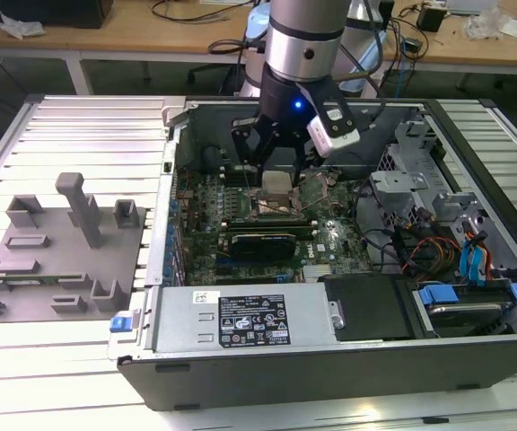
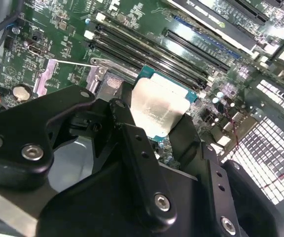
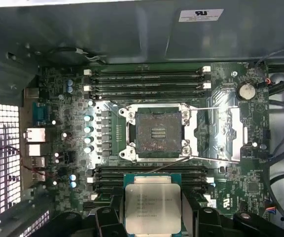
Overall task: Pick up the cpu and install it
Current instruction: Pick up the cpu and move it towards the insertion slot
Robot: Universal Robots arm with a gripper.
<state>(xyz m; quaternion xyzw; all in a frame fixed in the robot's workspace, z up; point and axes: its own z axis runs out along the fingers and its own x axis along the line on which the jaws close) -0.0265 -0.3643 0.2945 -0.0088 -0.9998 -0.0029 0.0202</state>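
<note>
Gripper point(image 2: 154, 134) is clamped on the cpu point(image 3: 153, 207) by two opposite edges, metal top up. It's over the mobo point(image 3: 250, 187) RAM slots point(image 3: 149, 173), just beside the empty socket point(image 3: 157, 133).

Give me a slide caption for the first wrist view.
The gripper holds the cpu over the motherboard; the socket sits empty.

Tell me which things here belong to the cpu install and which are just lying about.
Job in hand: gripper, shut on the cpu; open socket.
Lying about: grey tray, power supply, memory slots.
</note>
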